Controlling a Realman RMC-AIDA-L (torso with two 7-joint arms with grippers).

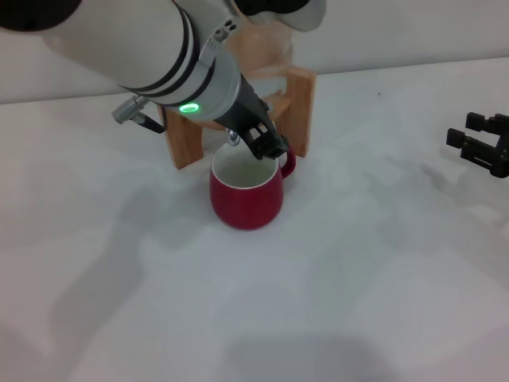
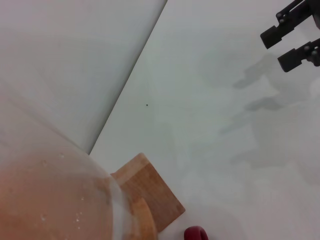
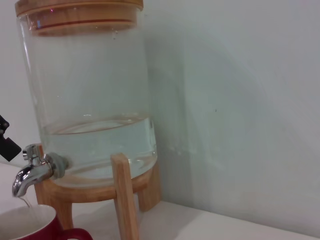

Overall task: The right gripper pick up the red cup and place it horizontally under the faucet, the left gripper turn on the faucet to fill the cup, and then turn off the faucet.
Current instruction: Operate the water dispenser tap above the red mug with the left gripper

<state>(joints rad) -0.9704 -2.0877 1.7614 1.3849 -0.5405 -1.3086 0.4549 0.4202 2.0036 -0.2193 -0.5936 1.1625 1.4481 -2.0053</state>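
The red cup [image 1: 246,203] stands upright on the white table, its off-white inside facing up, directly below the chrome faucet [image 1: 233,139]. My left gripper [image 1: 266,143] is at the faucet, just above the cup's rim near the handle. In the right wrist view the faucet [image 3: 32,172] sticks out of the glass jar [image 3: 95,100], and a thin stream seems to run from it into the cup [image 3: 30,225]. My right gripper [image 1: 471,147] hangs open far to the right, away from the cup, holding nothing. The left wrist view also shows the right gripper [image 2: 286,45].
The jar is about a third full of water and rests on a wooden stand [image 1: 298,103] against the back wall. The stand [image 2: 150,192] and the cup's handle [image 2: 196,234] show in the left wrist view. My left arm hides most of the jar from the head camera.
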